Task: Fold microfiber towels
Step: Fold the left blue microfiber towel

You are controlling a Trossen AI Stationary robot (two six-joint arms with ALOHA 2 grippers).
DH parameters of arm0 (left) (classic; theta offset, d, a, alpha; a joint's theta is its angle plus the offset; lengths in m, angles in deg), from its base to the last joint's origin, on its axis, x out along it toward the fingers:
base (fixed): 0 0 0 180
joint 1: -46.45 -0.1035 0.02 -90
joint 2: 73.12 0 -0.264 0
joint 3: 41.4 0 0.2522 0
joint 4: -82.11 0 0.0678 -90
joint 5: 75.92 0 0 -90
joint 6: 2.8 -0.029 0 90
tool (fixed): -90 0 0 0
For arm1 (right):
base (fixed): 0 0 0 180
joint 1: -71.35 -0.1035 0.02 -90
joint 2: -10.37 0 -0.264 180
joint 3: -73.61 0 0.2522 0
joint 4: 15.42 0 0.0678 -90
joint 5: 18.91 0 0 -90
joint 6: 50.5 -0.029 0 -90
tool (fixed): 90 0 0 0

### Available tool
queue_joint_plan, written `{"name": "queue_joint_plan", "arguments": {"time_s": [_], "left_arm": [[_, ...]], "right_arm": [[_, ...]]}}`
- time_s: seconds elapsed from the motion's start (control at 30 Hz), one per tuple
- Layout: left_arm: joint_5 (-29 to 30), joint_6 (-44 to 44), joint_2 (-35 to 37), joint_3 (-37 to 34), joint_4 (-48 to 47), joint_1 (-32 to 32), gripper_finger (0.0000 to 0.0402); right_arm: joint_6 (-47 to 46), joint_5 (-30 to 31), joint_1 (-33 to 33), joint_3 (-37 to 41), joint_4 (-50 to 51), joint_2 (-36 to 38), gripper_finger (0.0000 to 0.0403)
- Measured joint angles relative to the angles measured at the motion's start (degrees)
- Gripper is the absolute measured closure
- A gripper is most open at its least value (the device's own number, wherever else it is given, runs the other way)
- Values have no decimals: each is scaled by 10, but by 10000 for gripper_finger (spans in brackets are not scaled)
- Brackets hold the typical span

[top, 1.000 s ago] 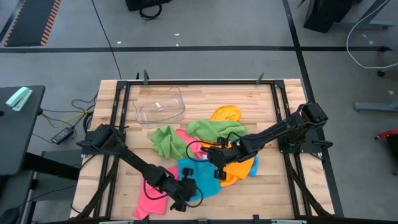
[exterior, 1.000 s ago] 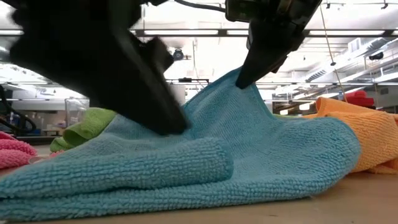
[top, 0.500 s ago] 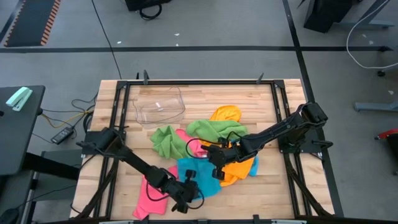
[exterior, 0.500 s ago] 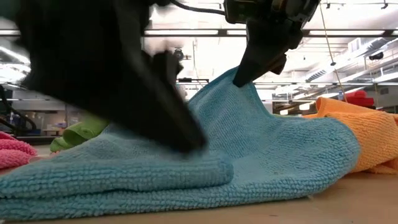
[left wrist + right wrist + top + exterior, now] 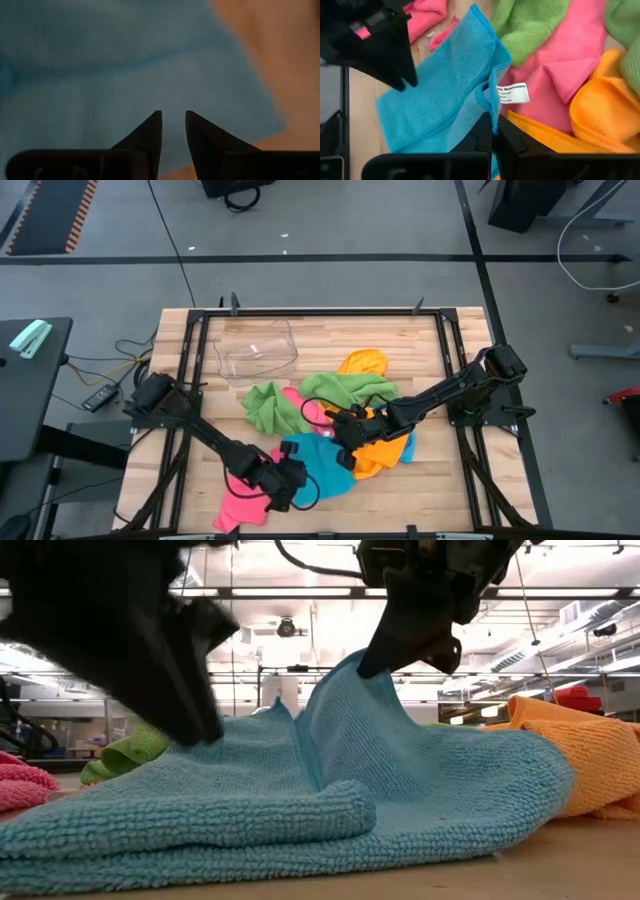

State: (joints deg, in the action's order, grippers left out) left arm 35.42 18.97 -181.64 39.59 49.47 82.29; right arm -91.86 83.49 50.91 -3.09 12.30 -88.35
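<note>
The right gripper [image 5: 494, 131] is clamped on the blue towel's [image 5: 318, 468] raised edge, arm stretched low across the table [image 5: 330, 340] middle. The left gripper [image 5: 173, 122], fingers slightly apart, hovers over the same towel's near-left part.

So there's one camera way up top looking straight down, and it takes in the whole wooden table [image 5: 420, 340] plus a good strip of floor around it. The low one sits right at tabletop level, practically nose to nose with the blue towel [image 5: 400, 790], looking level across into the room and its ceiling lights. Each wrist camera looks out past its own fingers: the left one is so close that blue cloth fills nearly the whole picture, the right one hangs a bit farther back over the pile. All four views share that blue towel.
</note>
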Motion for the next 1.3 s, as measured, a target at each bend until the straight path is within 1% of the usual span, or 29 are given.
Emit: {"name": "queue_joint_plan", "arguments": {"time_s": [0.03, 0.27, 0.43, 0.57, 0.7, 0.83, 1.0, 1.1, 1.17, 1.3], "left_arm": [[5, 3, -5, -1, -13, 0, 310], [52, 2, -30, -1, -17, -2, 322], [73, 2, -32, 0, -15, -3, 324], [76, 4, -32, 0, -13, -3, 323], [76, 5, -32, 0, -11, -3, 327], [76, 10, -32, 0, -13, -3, 331], [76, 16, -32, 0, -13, -2, 329], [76, 17, -32, 0, -13, -2, 332], [76, 17, -32, 0, -13, -2, 335], [76, 17, -32, 0, -15, -2, 337]], "right_arm": [[-12, 0, 0, 0, -1, 0, 391], [-94, 0, -4, 0, -35, 0, 391], [-104, -2, -5, 0, -50, 0, 391], [-111, -3, -5, 0, -57, -18, 392], [-127, -25, -3, 1, -98, -60, 392], [-128, -30, -3, 0, -152, -75, 392], [-138, 1, 0, 0, -203, -78, 392], [-143, 25, 4, 0, -214, -81, 392], [-148, 29, 8, 0, -218, -88, 392], [-147, 29, 14, 0, -273, -110, 392]]}}
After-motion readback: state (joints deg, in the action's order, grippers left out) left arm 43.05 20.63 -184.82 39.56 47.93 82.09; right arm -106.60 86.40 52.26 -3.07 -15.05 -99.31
